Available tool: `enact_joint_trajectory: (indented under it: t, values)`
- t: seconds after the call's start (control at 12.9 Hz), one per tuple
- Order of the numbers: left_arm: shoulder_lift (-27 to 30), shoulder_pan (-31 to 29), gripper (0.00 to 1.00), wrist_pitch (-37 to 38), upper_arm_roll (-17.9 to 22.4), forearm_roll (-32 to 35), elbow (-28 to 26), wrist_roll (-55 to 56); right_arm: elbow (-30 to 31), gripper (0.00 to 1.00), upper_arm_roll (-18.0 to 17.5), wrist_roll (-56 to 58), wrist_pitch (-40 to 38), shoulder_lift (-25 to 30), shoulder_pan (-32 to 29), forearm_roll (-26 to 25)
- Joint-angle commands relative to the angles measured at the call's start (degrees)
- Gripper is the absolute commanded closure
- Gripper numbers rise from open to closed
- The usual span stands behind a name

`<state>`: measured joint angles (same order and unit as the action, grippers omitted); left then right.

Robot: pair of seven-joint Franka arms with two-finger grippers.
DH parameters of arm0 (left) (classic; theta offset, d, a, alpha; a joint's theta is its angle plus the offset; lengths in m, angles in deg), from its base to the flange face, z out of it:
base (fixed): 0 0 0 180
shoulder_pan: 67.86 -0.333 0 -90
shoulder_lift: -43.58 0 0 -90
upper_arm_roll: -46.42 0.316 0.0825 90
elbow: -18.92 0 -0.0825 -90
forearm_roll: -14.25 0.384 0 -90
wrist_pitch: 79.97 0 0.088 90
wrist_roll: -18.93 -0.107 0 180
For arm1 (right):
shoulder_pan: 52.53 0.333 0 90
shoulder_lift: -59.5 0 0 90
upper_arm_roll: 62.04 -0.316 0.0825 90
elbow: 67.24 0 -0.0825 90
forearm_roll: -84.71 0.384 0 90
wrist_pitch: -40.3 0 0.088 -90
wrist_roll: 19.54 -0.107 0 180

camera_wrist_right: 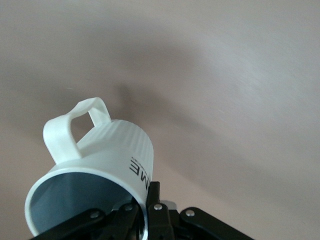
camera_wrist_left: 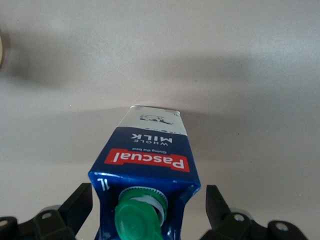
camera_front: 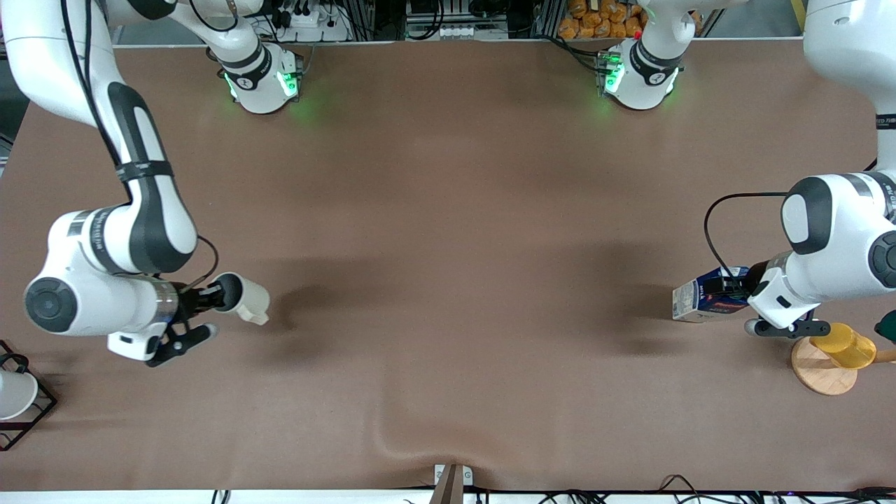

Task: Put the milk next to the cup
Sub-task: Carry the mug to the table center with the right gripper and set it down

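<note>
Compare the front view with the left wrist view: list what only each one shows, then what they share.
Only the front view: the right gripper shut on the cup, held over the table's right-arm end; a yellow cup on a wooden disc; a white cup in a wire rack.

Only the left wrist view: the milk's green cap and red label band.

Both: the milk between the left gripper's fingers.

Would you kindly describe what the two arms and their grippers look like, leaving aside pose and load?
Both arms have glossy white rounded shells with dark grey joint sections and round dark caps. Each base glows green. Thin black cables run along the links. The left gripper and right gripper have a white body with slim black fingers, screw heads visible on them.
</note>
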<state>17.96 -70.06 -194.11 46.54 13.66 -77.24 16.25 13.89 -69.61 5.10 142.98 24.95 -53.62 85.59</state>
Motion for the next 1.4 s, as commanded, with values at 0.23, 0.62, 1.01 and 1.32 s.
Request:
enact_joint_trajectory:
  t: [0.23, 0.62, 1.01, 1.32]
  values:
    - [0.31, 0.27, 0.36, 0.4, 0.14, 0.59, -0.43, -1.11, -0.89, 1.0, -6.49, 1.82, 6.18, -0.08, 5.19, -0.08]
    - [2.76, -0.34, 0.43, 3.21, 0.23, 0.59, 0.44, -0.4, -0.27, 1.0, -5.96, -2.65, 12.1, -3.16, 13.56, -0.7]
    - [4.78, -0.08, 0.43, 3.48, 0.15, 0.5, 0.97, 0.92, -0.45, 1.0, -5.78, -7.76, 16.32, -6.49, 18.13, -1.48]
    - [6.81, 0.53, 0.43, 9.17, -0.03, 0.5, 3.6, 4.68, -0.53, 0.95, -5.52, -12.14, 19.58, -8.69, 20.16, -3.76]
